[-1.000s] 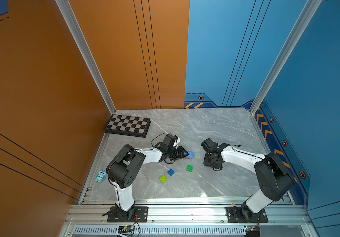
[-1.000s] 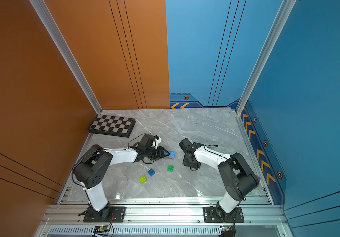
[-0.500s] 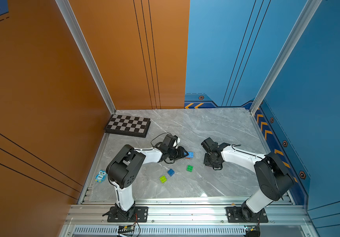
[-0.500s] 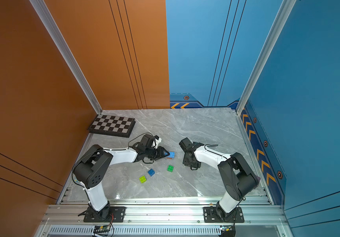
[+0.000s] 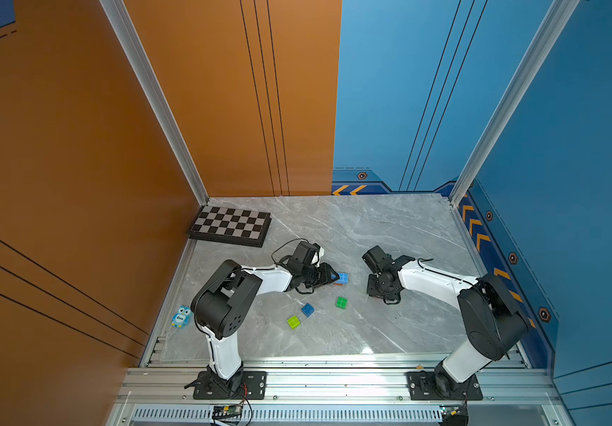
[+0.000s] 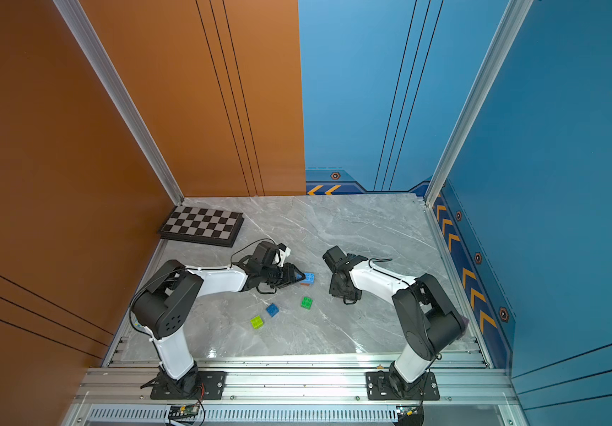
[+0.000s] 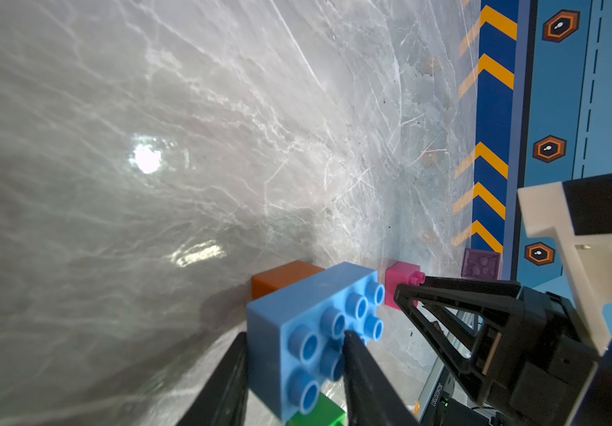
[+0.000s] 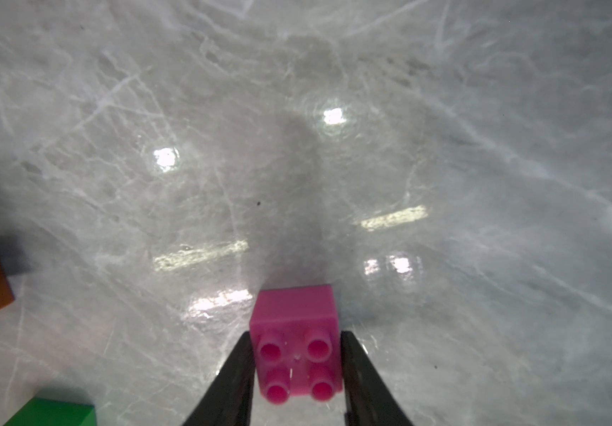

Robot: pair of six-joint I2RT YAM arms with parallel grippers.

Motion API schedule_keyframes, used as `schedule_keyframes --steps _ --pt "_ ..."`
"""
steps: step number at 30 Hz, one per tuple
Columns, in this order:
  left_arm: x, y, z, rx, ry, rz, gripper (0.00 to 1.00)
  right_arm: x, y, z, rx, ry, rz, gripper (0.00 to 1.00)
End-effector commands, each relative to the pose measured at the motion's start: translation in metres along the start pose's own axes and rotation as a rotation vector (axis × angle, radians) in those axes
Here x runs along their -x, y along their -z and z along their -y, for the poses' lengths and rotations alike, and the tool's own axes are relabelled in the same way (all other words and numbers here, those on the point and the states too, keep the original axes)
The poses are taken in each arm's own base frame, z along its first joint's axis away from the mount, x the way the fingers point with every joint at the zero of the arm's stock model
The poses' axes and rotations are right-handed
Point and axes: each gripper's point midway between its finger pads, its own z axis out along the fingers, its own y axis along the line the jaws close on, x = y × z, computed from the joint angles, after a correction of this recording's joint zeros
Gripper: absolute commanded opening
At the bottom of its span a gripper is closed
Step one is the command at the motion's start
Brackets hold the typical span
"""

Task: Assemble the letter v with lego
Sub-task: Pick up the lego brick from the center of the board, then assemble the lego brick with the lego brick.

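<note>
The move ahead turns on how the pink brick (image 8: 293, 306) lies from the light-blue brick (image 7: 297, 306), so we take the light-blue brick as the reference. It is the long brick with two rows of studs. It sits studs up on the orange brick (image 7: 282, 276), which shows beneath its far end. The left gripper (image 7: 295, 337) is clamped over its studs and underside at the near end. Its long axis therefore runs away from the left gripper and points roughly toward the pink brick. In the left wrist view, the pink brick stands beyond the far end of the light-blue brick, near it but apart. It rests on the table (image 5: 370, 228) with its studs up. The right gripper (image 8: 296, 333) straddles it from above, and each finger is closing on one side face, so we read it as not yet grasped or lifted. The right arm is plainly the nearer one to this brick. We judge that the next move is a full grip and a lift, then a short carry toward the far studs of the light-blue brick, while the left gripper braces the base. The green brick (image 5: 341, 302), dark-blue brick (image 5: 307, 309) and lime brick (image 5: 293, 321) lie loose on the robot's side of the light-blue brick, outside that path.
</note>
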Motion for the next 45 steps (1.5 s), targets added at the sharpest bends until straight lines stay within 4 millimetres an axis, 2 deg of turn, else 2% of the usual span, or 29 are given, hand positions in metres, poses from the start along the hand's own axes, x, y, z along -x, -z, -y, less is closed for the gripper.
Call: schedule_keyframes --steps 1,6,10,16,20,23,25,26,30,36,45 --pt "-0.005 0.0 -0.018 0.053 0.028 -0.011 0.43 0.004 0.001 0.002 -0.019 0.003 -0.007 0.3" --pt "-0.006 -0.001 -0.019 0.056 0.031 -0.014 0.43 0.003 0.001 0.0 -0.012 0.001 -0.009 0.21" --pt "-0.005 -0.001 -0.019 0.053 0.032 -0.014 0.43 0.007 0.015 -0.011 0.026 -0.011 0.012 0.13" --pt "-0.005 -0.001 -0.019 0.055 0.033 -0.013 0.43 0.026 0.055 -0.045 0.083 -0.021 0.102 0.05" --pt "-0.005 -0.002 -0.02 0.057 0.036 -0.015 0.42 0.037 0.064 -0.073 0.106 -0.004 0.135 0.04" --pt "-0.006 -0.004 -0.021 0.06 0.042 -0.019 0.42 0.041 0.058 -0.09 0.103 0.015 0.132 0.03" --pt "-0.006 -0.004 -0.021 0.06 0.043 -0.018 0.41 0.044 0.051 -0.094 0.09 0.011 0.125 0.03" --pt "-0.007 -0.004 -0.022 0.062 0.043 -0.02 0.4 0.036 0.049 -0.103 0.09 0.04 0.12 0.03" --pt "-0.007 -0.004 -0.022 0.062 0.046 -0.019 0.38 0.037 0.04 -0.11 0.074 0.046 0.116 0.03" --pt "-0.007 -0.004 -0.022 0.064 0.047 -0.018 0.38 0.036 0.036 -0.112 0.063 0.056 0.113 0.03" --pt "-0.007 -0.005 -0.024 0.069 0.049 -0.019 0.37 0.028 0.023 -0.104 0.022 0.069 0.092 0.03"
